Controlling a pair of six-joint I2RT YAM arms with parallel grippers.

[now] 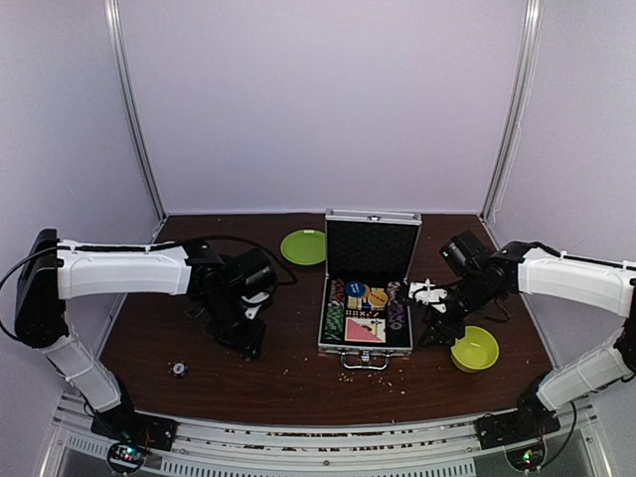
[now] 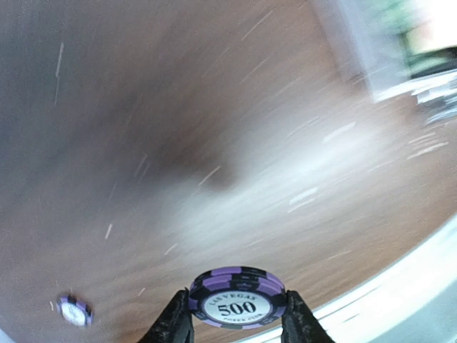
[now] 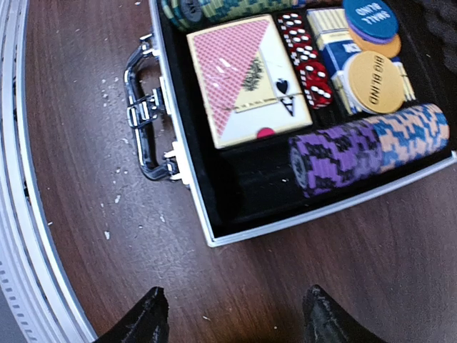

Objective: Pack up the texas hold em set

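From the top camera, the silver case [image 1: 366, 320] stands open in the middle of the table [image 1: 298, 383], lid upright, between the two arms. The left gripper [image 1: 246, 338] hangs over bare wood well to the left of it, and a loose chip [image 1: 179, 369] lies nearer the front edge. The right gripper [image 1: 430, 328] sits just beside the case's right wall, near the yellow-green bowl [image 1: 474, 349].

The left wrist view is smeared, but the fingers are plainly drawn in narrow on a small stack of purple chips [image 2: 237, 300] marked 500, gripped by the rims.

In the right wrist view, its fingers [image 3: 143, 323] are spread wide with nothing between them, above the wood beside the case. Inside, the chip row [image 3: 371, 146] ends in purple, with an empty stretch of black slot [image 3: 246, 171] beyond it.

The carry looks best finished by bringing the stack over that empty stretch, chips on edge and in line with the row. The stack should be lowered until it seats and only then released. The right arm should keep out of the path.
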